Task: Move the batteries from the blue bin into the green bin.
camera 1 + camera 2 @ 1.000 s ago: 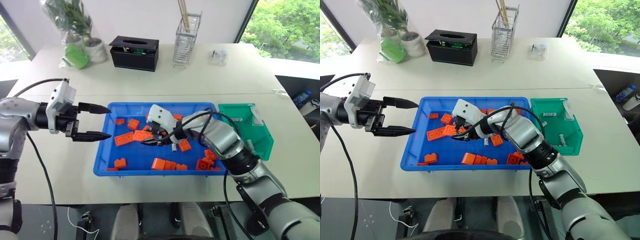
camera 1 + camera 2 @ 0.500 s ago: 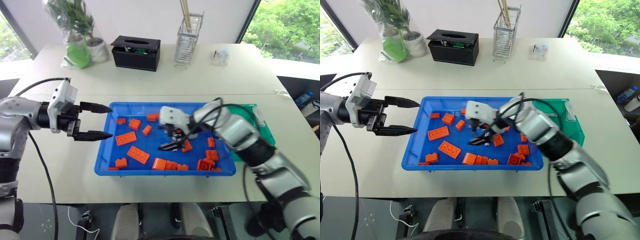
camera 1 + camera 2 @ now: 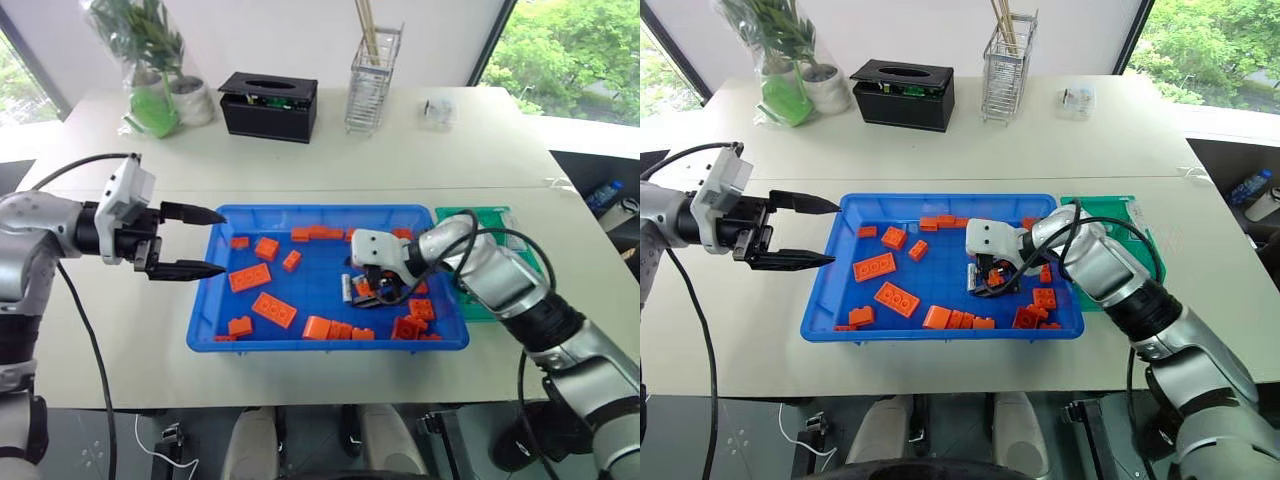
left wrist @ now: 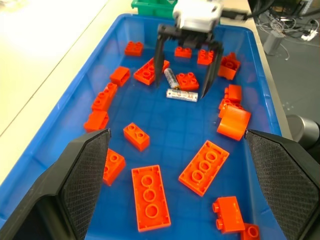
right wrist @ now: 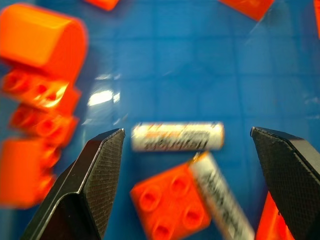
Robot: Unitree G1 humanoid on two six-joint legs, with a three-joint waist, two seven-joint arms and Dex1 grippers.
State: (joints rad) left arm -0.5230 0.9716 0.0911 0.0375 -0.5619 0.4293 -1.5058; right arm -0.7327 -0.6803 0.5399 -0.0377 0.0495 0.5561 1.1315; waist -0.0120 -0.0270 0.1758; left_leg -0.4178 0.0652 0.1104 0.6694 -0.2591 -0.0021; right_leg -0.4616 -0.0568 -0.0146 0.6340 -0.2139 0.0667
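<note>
The right gripper [image 4: 188,67] hangs spread wide and empty right of centre in the blue bin [image 3: 215,300], its fingers [image 5: 95,175] straddling two batteries [image 4: 182,95] on the floor. One battery lies crosswise between the tips; the other [image 4: 171,78] angles off, touching an orange brick [image 4: 188,80]. More bricks [image 3: 276,309] are scattered around, several crowding the gripper's right side. The left gripper [image 3: 190,241] hovers open outside the bin's left rim. The green bin [image 3: 1137,235] sits against the blue bin's right edge.
</note>
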